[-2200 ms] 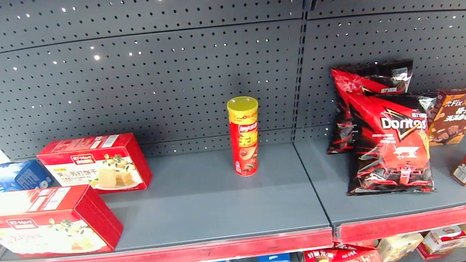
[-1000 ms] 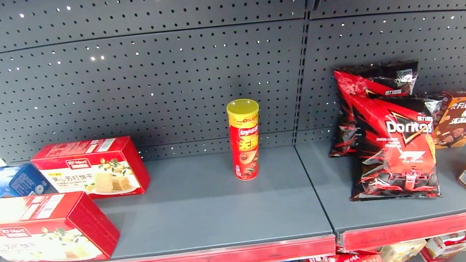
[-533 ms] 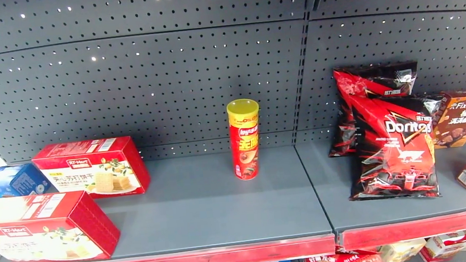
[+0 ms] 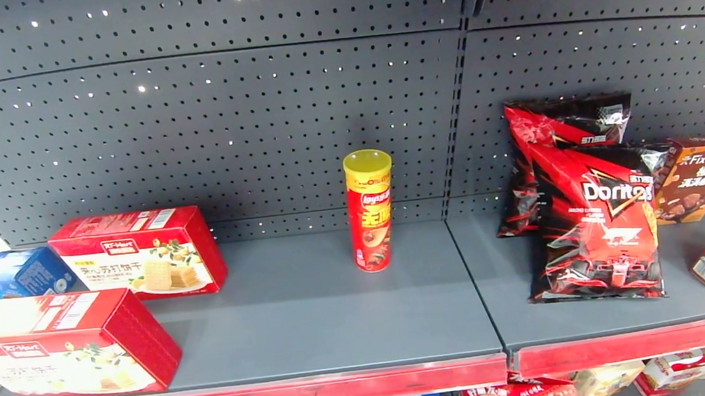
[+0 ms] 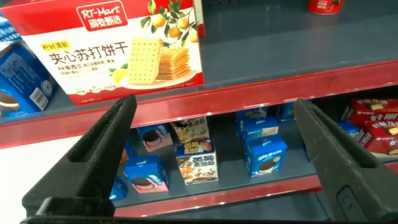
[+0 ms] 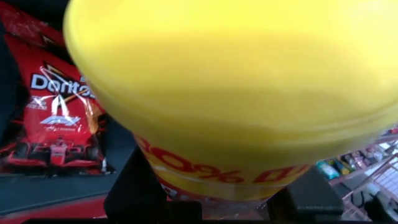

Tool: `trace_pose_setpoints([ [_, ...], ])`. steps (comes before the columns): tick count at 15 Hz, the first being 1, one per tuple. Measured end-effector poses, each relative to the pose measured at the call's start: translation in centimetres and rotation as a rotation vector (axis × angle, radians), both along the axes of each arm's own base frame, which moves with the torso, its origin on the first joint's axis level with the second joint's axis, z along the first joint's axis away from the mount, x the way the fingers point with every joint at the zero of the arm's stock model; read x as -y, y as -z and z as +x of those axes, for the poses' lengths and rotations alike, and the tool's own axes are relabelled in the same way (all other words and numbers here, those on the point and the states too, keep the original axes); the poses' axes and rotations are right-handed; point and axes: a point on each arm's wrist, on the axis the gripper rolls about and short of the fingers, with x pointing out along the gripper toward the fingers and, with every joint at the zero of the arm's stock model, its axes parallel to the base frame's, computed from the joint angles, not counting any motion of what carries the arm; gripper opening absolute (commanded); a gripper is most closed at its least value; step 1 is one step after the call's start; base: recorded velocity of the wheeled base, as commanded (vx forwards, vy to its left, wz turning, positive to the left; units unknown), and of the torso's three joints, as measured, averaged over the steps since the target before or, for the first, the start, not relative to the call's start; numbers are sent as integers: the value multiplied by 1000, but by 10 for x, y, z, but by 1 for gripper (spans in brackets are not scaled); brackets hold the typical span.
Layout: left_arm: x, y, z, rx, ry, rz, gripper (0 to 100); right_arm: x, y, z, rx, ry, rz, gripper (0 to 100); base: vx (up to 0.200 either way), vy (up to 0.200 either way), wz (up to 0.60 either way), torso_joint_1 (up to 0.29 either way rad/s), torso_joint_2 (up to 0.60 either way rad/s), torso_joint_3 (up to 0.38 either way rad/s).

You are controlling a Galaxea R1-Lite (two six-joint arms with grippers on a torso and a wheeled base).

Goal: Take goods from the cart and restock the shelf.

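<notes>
1. Although the whole head view slid a little after the oldest picture, that is the camera shifting. Over the last half-second nothing on the shelf has moved.
2. One standing can is upright near the shelf's back. The biscuit boxes lie well to its left and the chip bags well to its right.
3. The right pincer pinches a second can with a yellow lid. It faces the chip bags, so it seems to be right of the standing can.
4. The left pincer is spread wide and empty. It is before the shelf's red front edge, left of the standing can and lower.
5. Judging by this, the pick is done and placing remains. The bare shelf beside the standing can looks like the natural spot.
</notes>
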Motion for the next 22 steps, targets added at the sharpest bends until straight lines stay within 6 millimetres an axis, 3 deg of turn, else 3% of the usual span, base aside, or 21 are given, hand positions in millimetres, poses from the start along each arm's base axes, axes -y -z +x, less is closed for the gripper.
trace_pose_setpoints([
  [3, 0, -19, -7, 38, -7, -39, 100, -5, -1, -16, -27, 4, 121, 0, 0, 0, 0, 0, 0, 0],
  [7, 0, -88, -49, 121, 7, -40, 100, -15, -7, -48, -89, 8, 268, 0, 0, 0, 0, 0, 0, 0],
  [9, 0, -137, -55, 208, 25, -33, 100, -16, -7, -59, -71, -32, 264, 0, 0, 0, 0, 0, 0, 0],
  [12, 0, -216, -23, 269, 54, -27, 100, -18, -18, -65, -21, -32, 251, 0, 0, 0, 0, 0, 0, 0],
  [14, 1, -258, 26, 282, 104, -42, 100, -17, -22, -67, -10, 22, 258, 0, 0, 0, 0, 0, 0, 0],
  [15, 4, -269, 53, 267, 151, -52, 100, -16, -22, -67, -9, 48, 263, 0, 0, 0, 0, 0, 0, 0],
  [17, 19, -265, 103, 175, 273, -66, 100, -15, -23, -67, 5, 99, 269, 0, 0, 0, 0, 0, 0, 0],
  [18, 29, -251, 121, 108, 326, -66, 100, -15, -23, -68, 9, 126, 272, 0, 0, 0, 0, 0, 0, 0],
  [22, 57, -181, 159, -101, 440, -34, 100, -15, -21, -70, 11, 150, 252, 0, 0, 0, 0, 0, 0, 0],
])
